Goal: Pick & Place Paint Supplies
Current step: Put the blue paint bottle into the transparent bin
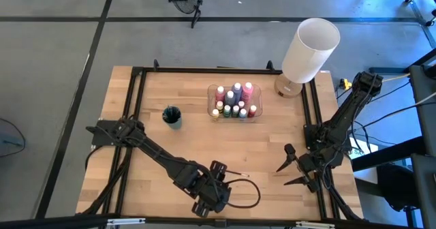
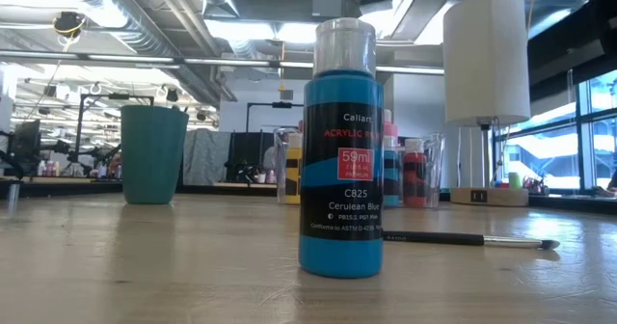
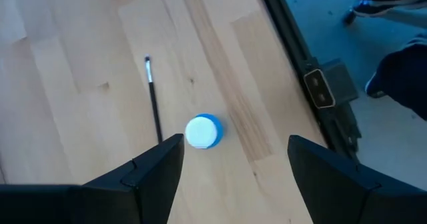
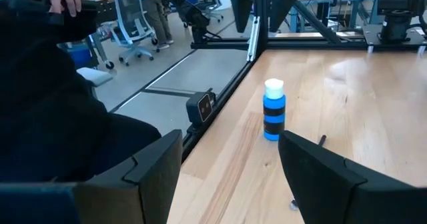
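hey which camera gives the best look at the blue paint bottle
The low view: the blue paint bottle stands close up, label readable. The left wrist view shows only its cap from above, the right wrist view shows it small, and in the high view the left arm hides it.

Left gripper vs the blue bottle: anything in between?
Nothing. In the left wrist view the left gripper hangs open above the blue bottle, only bare table around it; the brush lies beside the bottle.
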### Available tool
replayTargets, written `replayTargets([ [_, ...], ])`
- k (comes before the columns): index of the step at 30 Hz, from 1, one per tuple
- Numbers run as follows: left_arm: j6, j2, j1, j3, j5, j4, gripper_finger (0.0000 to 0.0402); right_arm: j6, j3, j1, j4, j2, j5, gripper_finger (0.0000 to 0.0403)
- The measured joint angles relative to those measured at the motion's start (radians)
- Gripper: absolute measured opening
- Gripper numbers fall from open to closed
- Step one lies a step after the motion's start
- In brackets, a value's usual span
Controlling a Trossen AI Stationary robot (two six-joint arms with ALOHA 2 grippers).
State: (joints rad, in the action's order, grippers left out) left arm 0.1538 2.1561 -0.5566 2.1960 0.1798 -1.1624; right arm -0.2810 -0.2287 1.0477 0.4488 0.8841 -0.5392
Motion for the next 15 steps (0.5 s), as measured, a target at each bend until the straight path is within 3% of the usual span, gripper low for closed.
replayTargets([
  [9, -0.042, 0.001, -0.001, 0.0, -0.025, -0.001, 0.0265, 0.0, 0.0, 0.0, 0.003, 0.0, -0.116, 0.0252],
  [15, -0.064, 0.001, 0.0, 0.0, -0.025, -0.001, 0.0265, 0.029, 0.0, 0.0, 0.002, 0.0, -0.123, 0.0252],
])
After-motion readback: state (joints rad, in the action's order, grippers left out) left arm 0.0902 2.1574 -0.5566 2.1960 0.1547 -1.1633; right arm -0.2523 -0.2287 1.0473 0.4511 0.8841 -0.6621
